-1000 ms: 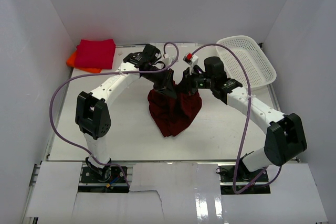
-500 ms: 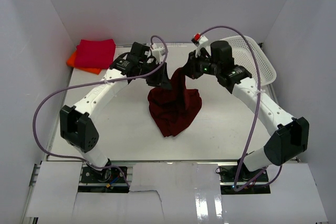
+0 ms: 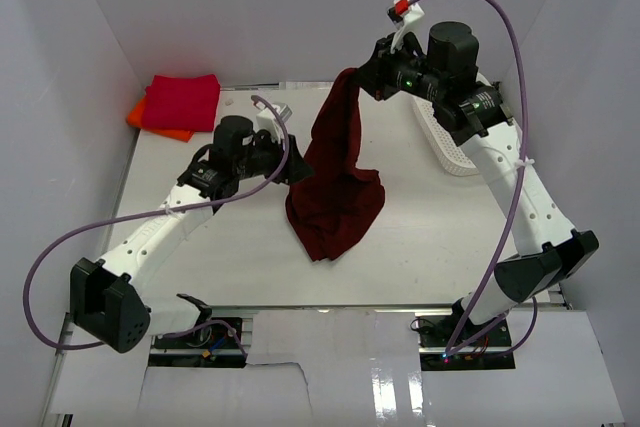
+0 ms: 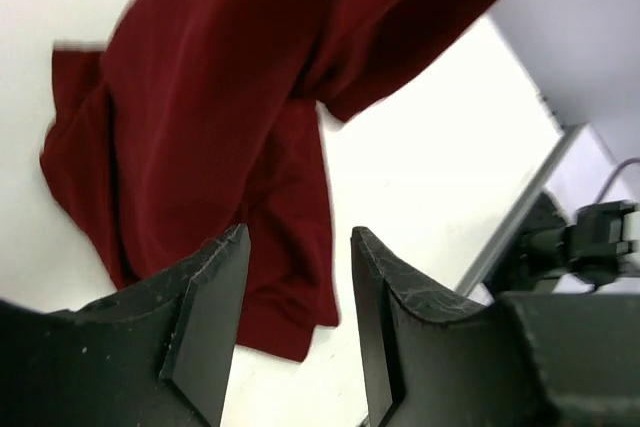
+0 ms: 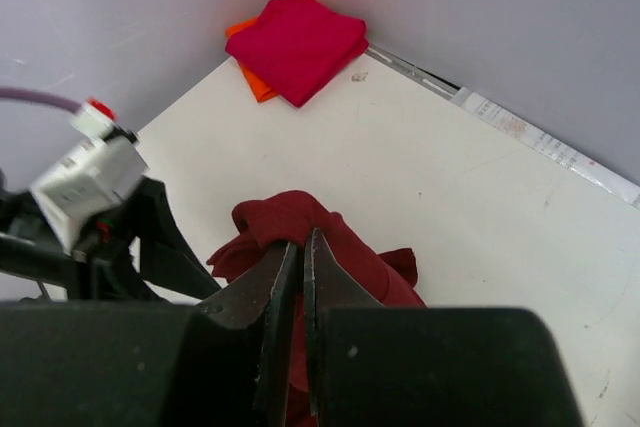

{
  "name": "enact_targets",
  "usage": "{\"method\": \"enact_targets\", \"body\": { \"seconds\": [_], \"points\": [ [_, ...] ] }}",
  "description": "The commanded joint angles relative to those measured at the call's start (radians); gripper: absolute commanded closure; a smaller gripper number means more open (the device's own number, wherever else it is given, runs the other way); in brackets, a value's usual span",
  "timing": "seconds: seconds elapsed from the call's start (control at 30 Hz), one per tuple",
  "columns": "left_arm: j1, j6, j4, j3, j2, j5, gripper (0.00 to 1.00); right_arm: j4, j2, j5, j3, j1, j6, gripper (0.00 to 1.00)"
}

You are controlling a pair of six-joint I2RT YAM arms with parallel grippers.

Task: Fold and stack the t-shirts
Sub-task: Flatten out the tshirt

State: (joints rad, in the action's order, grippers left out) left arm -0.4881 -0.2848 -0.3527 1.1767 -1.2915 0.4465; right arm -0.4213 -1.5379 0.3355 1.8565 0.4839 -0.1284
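Top view: my right claw (image 3: 360,79) is up high at the back, pinched on one end of the maroon shirt (image 3: 335,197). The shirt hangs from it in a long drape, with its lower end heaped on the worktop (image 3: 410,237). The long axis runs from that claw down and toward me. My left claw (image 3: 298,169) sits low, just beside the drape's left edge, so that's the nearer arm for a second grab. The red shirt (image 3: 182,100) lies folded on the orange shirt (image 3: 150,119) in the far left corner, well apart from all this.

Left wrist view: the fingers stand part-way apart with nothing between them. Maroon cloth fills the view just ahead, mostly up and to the left. I reckon the next reach goes forward into that hanging edge.

Right wrist view: the jaws are almost together, with maroon cloth nipped between them and the rest bunched below. The red-on-orange pile is beyond.
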Motion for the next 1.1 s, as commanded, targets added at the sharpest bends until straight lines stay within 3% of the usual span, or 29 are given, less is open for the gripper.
{"method": "enact_targets", "body": {
  "seconds": [0.0,0.2,0.33,0.47,0.67,0.87,1.07],
  "points": [
    [-0.001,0.003,0.251,-0.173,0.070,-0.070,0.44,-0.017,-0.013,-0.004,0.064,-0.008,-0.014,0.92],
    [-0.086,0.097,0.325,-0.206,0.017,-0.264,0.46,-0.002,-0.019,0.005,0.078,-0.021,-0.017,0.92],
    [-0.139,0.111,0.339,-0.209,-0.005,-0.317,0.50,-0.004,-0.024,0.016,0.084,-0.028,-0.020,0.92],
    [-0.191,0.148,0.455,-0.281,0.078,-0.436,0.50,-0.001,-0.030,0.043,0.075,-0.036,-0.025,0.92],
    [-0.198,0.162,0.506,-0.316,0.155,-0.662,0.49,0.019,-0.021,0.062,0.037,-0.038,-0.034,0.92],
    [-0.198,0.161,0.632,-0.362,0.207,-0.707,0.41,0.021,-0.019,0.074,0.032,-0.038,-0.037,0.92],
    [-0.198,0.136,0.650,-0.312,0.138,-0.608,0.40,0.019,-0.018,0.082,0.024,-0.038,-0.042,0.92]
  ]
}}
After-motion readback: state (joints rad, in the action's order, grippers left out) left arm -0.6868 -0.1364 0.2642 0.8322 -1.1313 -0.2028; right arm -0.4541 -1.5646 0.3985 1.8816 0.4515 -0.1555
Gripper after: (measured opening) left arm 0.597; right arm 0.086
